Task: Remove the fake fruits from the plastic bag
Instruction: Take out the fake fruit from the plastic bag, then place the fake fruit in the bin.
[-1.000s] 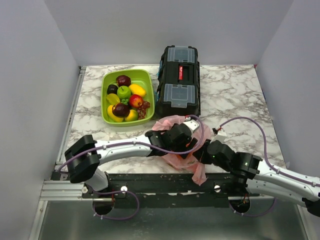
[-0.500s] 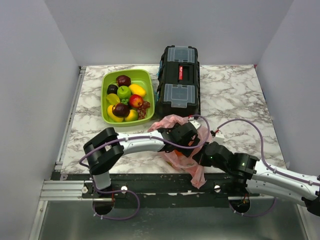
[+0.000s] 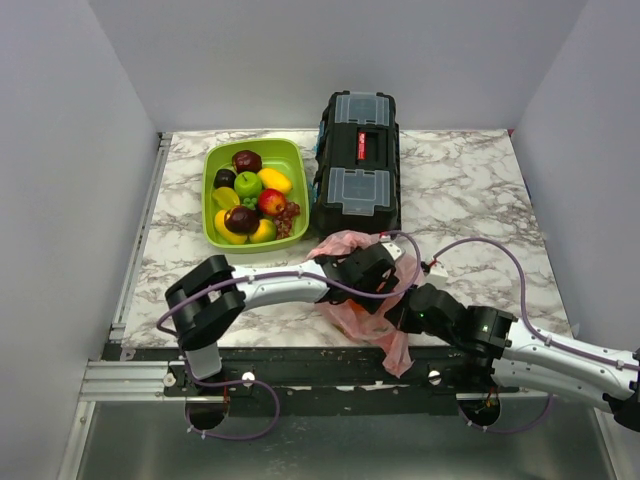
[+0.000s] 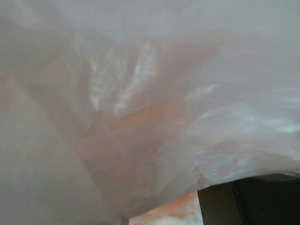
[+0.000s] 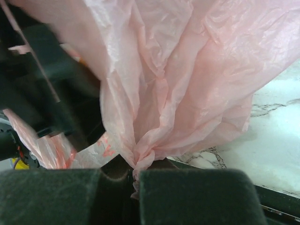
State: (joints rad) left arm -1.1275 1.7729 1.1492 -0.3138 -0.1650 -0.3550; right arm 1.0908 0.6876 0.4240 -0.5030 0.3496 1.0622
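Note:
The pink plastic bag (image 3: 352, 312) lies crumpled at the table's near edge, its tail hanging over the front. My left gripper (image 3: 372, 284) is pushed into the bag from the left. Its fingers are hidden, and the left wrist view is filled with pink plastic (image 4: 140, 93). My right gripper (image 3: 405, 312) is shut on a gathered twist of the bag (image 5: 137, 159) and holds it from the right. Orange fruit shows through the bag. A red-yellow apple (image 3: 271, 201) and a dark red grape bunch (image 3: 289, 213) lie in the lime-green tray (image 3: 214, 158).
The tray at the back left also holds dark maroon apples, a bright green apple and yellow oval fruits. A black toolbox (image 3: 357, 160) stands just behind the bag. Purple cables loop over the marble table beside the right arm.
The left arm has swung its elbow to the right and pushed its gripper further into the bag. The right arm has barely moved, still gripping the bag.

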